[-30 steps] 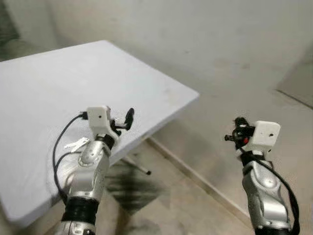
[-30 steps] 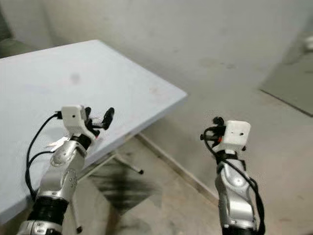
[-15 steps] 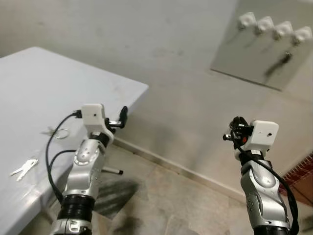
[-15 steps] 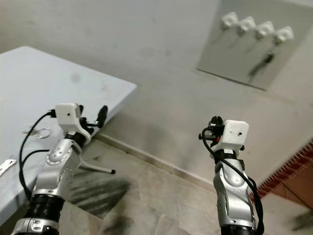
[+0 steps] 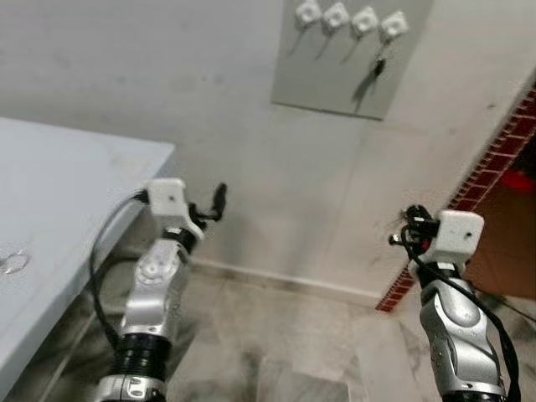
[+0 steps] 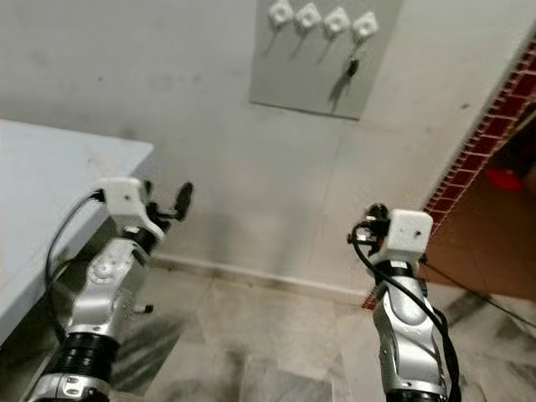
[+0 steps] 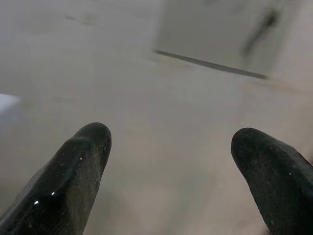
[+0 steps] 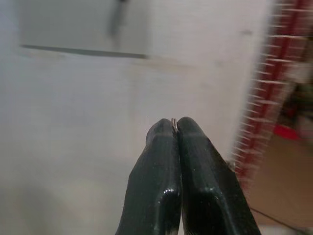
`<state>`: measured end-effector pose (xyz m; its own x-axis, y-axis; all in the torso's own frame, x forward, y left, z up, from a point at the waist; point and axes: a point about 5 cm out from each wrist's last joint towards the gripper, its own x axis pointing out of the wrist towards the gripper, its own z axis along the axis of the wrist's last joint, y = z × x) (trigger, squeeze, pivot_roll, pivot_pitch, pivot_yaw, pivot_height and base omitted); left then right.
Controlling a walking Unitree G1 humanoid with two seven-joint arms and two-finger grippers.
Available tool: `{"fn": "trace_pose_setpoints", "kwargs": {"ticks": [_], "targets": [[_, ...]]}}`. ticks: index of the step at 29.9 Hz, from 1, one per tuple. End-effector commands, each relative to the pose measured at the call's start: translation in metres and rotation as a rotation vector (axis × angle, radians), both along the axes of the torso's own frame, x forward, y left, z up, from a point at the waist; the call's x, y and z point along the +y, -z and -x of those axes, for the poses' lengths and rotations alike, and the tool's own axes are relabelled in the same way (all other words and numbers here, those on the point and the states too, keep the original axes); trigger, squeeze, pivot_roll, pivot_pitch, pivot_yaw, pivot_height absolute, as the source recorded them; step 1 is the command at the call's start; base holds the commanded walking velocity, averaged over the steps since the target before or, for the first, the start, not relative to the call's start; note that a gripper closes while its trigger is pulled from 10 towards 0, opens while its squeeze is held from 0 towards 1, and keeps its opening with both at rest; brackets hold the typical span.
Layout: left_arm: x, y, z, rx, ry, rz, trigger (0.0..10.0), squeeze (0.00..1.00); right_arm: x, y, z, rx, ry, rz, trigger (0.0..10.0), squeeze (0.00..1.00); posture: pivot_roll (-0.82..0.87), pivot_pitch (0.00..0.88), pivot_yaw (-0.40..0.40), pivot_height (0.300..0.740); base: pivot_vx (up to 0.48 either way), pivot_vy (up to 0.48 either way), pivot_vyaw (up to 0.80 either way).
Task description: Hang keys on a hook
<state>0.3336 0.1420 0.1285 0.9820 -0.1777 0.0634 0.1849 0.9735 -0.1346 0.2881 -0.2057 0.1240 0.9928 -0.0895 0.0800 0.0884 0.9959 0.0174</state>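
Note:
A grey hook board hangs on the wall ahead, with several white hooks along its top. A dark key dangles from the rightmost hook. My right gripper is raised at the lower right, well below the board. Its fingers are shut, and a thin sliver of metal key ring is pinched at the tips; the rest is hidden. My left gripper is held up beside the table, open, with nothing between its fingertips.
A white table stands at the left, with a small metal ring lying on it. A red brick wall edge frames a doorway at the right. Tiled floor lies between me and the wall.
The camera has swung right: the table slid off to the left and the hook board moved toward the top centre. Both arms keep the same pose.

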Motion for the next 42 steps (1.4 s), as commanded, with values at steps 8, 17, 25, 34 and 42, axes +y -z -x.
{"fn": "trace_pose_setpoints", "kwargs": {"ticks": [8, 17, 25, 34, 42], "targets": [[-0.0065, -0.0011, -0.0016, 0.013, 0.037, 0.027, 10.0, 0.00, 0.0013, -0.0088, -0.0008, -0.050, -0.007, 0.013, 10.0, 0.00, -0.02, 0.000, -0.063, 0.740, 0.000, 0.000, -0.40], [-0.0053, 0.0012, -0.0029, 0.041, 0.023, 0.045, 10.0, 0.00, -0.0021, -0.0109, 0.0007, -0.059, -0.012, 0.021, 10.0, 0.00, -0.02, 0.000, -0.065, 0.740, 0.000, 0.000, 0.00], [-0.0053, 0.0027, -0.0012, 0.054, 0.019, 0.069, 10.0, 0.00, -0.0007, -0.0116, 0.0018, -0.065, -0.026, 0.019, 10.0, 0.00, -0.02, 0.000, -0.068, 0.740, 0.000, 0.000, 0.00], [-0.0021, 0.0022, -0.0005, 0.056, 0.014, 0.073, 10.0, 0.00, -0.0002, -0.0136, 0.0043, -0.075, -0.059, 0.019, 10.0, 0.00, -0.02, 0.000, -0.069, 0.740, 0.000, 0.000, 0.00], [-0.0003, 0.0012, -0.0003, 0.053, 0.006, 0.073, 10.0, 0.00, -0.0011, -0.0143, 0.0045, -0.075, -0.068, 0.020, 10.0, 0.00, -0.01, 0.000, -0.074, 0.740, 0.000, 0.000, 0.00]]}}
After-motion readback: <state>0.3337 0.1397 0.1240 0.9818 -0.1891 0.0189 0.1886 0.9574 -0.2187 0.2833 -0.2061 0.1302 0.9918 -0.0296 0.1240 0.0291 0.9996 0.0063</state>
